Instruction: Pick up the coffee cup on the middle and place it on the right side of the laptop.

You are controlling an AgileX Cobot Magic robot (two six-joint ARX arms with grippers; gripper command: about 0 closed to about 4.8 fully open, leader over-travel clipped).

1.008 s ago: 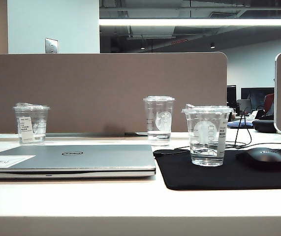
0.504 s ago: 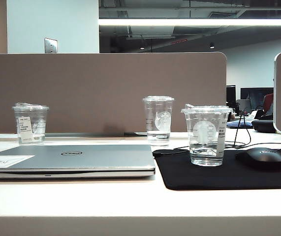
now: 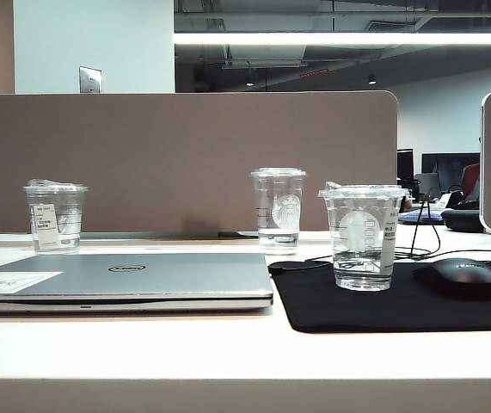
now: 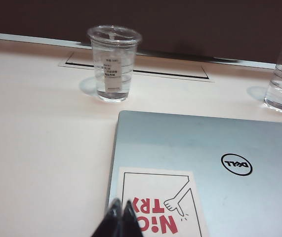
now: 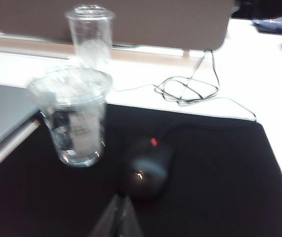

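Note:
The coffee cup (image 3: 362, 237), short and wide with a clear flat lid and a pale round logo, stands on the black mat just right of the silver laptop (image 3: 142, 280). In the right wrist view the coffee cup (image 5: 74, 118) stands upright beyond my right gripper (image 5: 120, 198), which is shut, empty and hovering over the mat near the mouse. My left gripper (image 4: 121, 206) is shut and empty above the laptop (image 4: 205, 163) corner that bears the white-and-red sticker. Neither gripper shows in the exterior view.
A taller clear cup (image 3: 278, 209) stands behind the mat near the partition, and a cup with a white label (image 3: 54, 215) stands far left behind the laptop. A black mouse (image 3: 462, 277) lies on the black mat (image 3: 383, 314), its cable (image 5: 185, 89) looping toward the partition.
A dark blur at the exterior view's far left edge a second ago is gone. Cups, laptop and mouse have kept their places.

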